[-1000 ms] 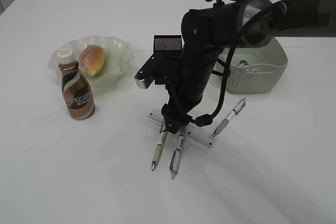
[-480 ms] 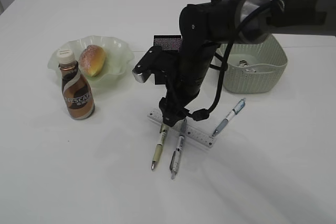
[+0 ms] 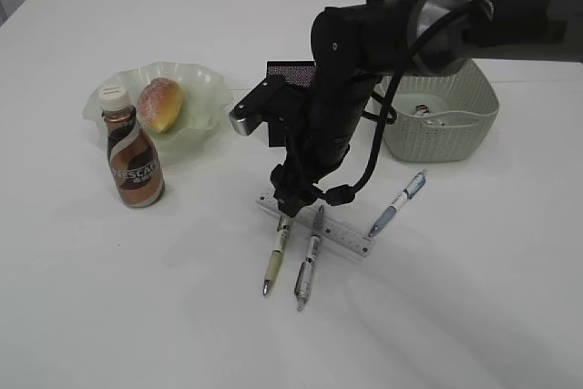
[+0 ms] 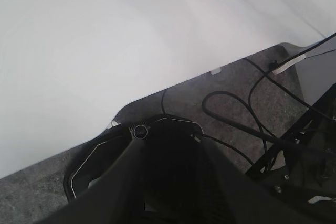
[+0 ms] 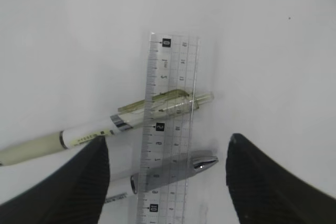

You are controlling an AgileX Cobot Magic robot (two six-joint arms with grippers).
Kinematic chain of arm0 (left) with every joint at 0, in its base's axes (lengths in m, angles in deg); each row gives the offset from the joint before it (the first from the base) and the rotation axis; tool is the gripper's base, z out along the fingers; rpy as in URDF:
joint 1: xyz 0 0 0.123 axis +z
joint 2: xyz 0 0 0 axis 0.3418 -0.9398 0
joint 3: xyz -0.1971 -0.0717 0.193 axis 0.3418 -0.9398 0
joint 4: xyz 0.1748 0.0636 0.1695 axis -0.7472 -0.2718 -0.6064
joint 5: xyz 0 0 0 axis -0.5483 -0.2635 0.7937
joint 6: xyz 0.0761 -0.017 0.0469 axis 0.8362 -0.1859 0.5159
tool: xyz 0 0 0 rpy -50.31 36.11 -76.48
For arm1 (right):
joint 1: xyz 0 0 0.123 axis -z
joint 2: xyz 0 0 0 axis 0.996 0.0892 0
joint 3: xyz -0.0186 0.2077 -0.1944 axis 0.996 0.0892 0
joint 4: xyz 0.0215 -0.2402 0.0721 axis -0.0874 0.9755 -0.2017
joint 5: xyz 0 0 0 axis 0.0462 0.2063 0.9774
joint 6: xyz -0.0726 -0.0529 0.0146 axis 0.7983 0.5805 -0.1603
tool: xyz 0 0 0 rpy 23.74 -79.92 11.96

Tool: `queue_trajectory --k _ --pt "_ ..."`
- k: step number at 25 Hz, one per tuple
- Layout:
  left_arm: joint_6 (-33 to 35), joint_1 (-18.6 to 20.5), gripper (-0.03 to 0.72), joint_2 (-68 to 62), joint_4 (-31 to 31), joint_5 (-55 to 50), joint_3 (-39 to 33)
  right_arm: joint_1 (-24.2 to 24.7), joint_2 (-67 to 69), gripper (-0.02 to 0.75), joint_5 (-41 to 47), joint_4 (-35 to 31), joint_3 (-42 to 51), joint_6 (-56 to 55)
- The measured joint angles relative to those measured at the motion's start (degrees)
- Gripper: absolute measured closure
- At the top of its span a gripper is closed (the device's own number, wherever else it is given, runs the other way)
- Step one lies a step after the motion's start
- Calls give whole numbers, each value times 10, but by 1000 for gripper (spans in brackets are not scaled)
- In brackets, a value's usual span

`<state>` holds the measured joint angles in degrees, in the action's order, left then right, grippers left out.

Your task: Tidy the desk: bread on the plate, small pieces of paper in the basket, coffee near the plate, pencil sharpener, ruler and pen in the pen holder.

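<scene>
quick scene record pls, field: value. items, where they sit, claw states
bread: bun on green plate
coffee: bottle upright beside plate
ruler: clear ruler flat, lying over two pens
pens: olive pen, grey pen under ruler; blue pen apart to the right
basket: far right
right claw: open, above ruler, nothing held
left claw: not in view

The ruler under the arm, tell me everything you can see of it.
The ruler is a clear, see-through strip that looks like plastic, with black marks and numbers along its edges. It lies flat on the white table, across the top ends of two pens: a cream pen and a silver pen, both showing through it. The open tool hangs above it, one finger on each side.
</scene>
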<state>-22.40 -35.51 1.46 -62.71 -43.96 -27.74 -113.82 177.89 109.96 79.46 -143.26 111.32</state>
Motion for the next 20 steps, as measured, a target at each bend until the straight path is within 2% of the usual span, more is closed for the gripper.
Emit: queue_trajectory --k 20 --pt "0 0 442 0 1 0 0 0 27 195 -5 16 0 -5"
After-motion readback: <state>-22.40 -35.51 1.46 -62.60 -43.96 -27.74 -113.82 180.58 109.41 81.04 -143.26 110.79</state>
